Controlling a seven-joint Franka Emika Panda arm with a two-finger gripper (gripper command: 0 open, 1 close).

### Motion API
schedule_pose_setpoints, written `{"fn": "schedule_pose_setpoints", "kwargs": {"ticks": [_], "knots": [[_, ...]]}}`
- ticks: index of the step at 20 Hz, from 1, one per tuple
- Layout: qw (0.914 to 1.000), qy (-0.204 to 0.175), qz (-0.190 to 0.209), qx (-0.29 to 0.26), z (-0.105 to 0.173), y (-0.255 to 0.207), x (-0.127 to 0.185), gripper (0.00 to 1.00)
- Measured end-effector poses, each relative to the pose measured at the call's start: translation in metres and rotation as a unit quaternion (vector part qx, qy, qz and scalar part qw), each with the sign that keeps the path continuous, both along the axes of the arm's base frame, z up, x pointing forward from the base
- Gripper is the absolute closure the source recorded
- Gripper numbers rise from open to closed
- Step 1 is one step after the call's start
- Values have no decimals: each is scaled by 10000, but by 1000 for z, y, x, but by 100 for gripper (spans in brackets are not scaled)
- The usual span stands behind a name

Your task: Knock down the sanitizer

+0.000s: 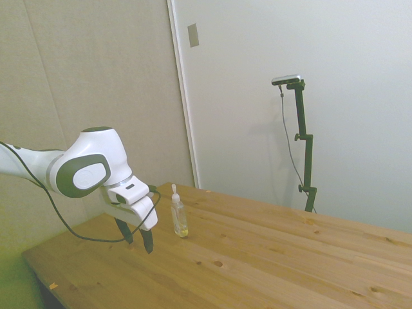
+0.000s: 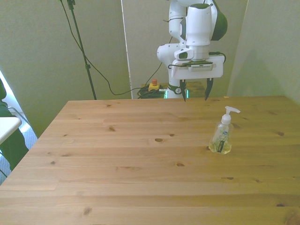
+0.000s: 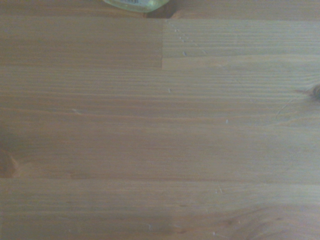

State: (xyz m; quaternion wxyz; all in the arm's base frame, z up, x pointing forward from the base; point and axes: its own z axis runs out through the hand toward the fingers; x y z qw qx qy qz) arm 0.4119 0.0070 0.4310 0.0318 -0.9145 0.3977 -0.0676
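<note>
The sanitizer (image 2: 221, 138) is a small clear bottle with a white pump top and a little yellowish liquid, standing upright on the wooden table (image 2: 140, 164) toward the front view's right. In the side view the sanitizer (image 1: 178, 215) stands just right of my gripper (image 1: 137, 240). My gripper (image 2: 195, 95) hangs above the table's far edge, behind the bottle and apart from it, open with nothing between its fingers. The wrist view catches only the sanitizer's base (image 3: 134, 4) at the picture's edge.
A black cable (image 2: 101, 75) hangs behind the table's far edge. A yellow box with a red button (image 2: 153, 85) sits behind the table. A white object (image 2: 7, 125) shows at the front view's left edge.
</note>
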Motion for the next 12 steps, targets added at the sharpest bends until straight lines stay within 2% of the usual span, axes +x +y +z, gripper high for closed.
{"fn": "schedule_pose_setpoints", "kwargs": {"ticks": [4, 5, 12], "knots": [[10000, 63, -63, -44, -5, 9, 3, 0], [9999, 53, -107, -71, -4, 14, 7, 100], [9986, -40, -426, -307, -3, 39, 46, 100]]}}
